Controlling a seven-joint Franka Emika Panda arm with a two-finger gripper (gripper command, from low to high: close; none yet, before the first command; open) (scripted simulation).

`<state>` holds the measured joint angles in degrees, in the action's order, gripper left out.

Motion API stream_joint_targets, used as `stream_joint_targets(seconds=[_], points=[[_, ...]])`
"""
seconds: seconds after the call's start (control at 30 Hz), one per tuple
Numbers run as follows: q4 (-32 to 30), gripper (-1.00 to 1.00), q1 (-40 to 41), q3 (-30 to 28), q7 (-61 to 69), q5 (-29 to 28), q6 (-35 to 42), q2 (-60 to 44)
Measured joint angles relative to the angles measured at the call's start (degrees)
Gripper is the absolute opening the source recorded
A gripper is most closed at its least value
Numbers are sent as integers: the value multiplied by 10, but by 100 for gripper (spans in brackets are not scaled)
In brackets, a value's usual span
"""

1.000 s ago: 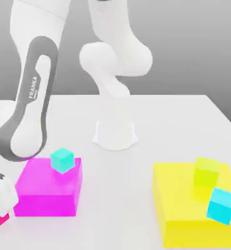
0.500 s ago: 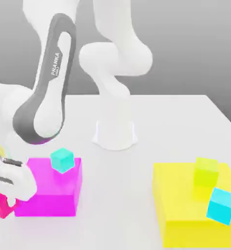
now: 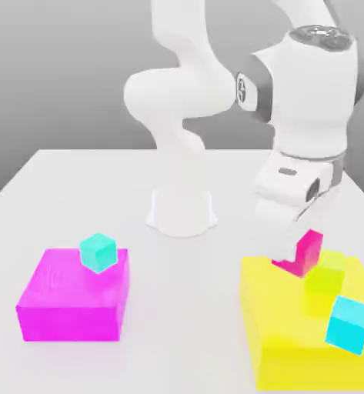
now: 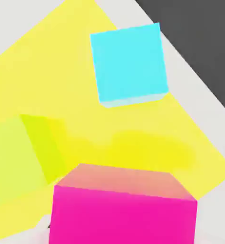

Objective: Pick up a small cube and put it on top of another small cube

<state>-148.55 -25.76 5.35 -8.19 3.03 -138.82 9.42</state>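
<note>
Carrying the small pink cube, the gripper is clamped on it, keeping it clear of the big yellow block; it hangs just beside the lime cube, not yet above it; a cyan cube sits nearby, a collision risk.

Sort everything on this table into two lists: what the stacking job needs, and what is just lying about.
Needed for the job:
- small pink cube, held in the pincer
- small lime cube, on the big yellow block

Just lying about:
- cyan cube, also on the big yellow block
- teal cube, on the big magenta block
</note>
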Motion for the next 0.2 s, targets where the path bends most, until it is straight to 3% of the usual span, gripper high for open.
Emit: stream_joint_targets(seconds=[0.07, 0.1, 0.2], points=[[-14, -100, -11, 11, 2, -12, -41, -25], [-19, 100, -13, 13, 1, -15, -56, -35], [-19, 100, -13, 13, 1, -15, -56, -35]])
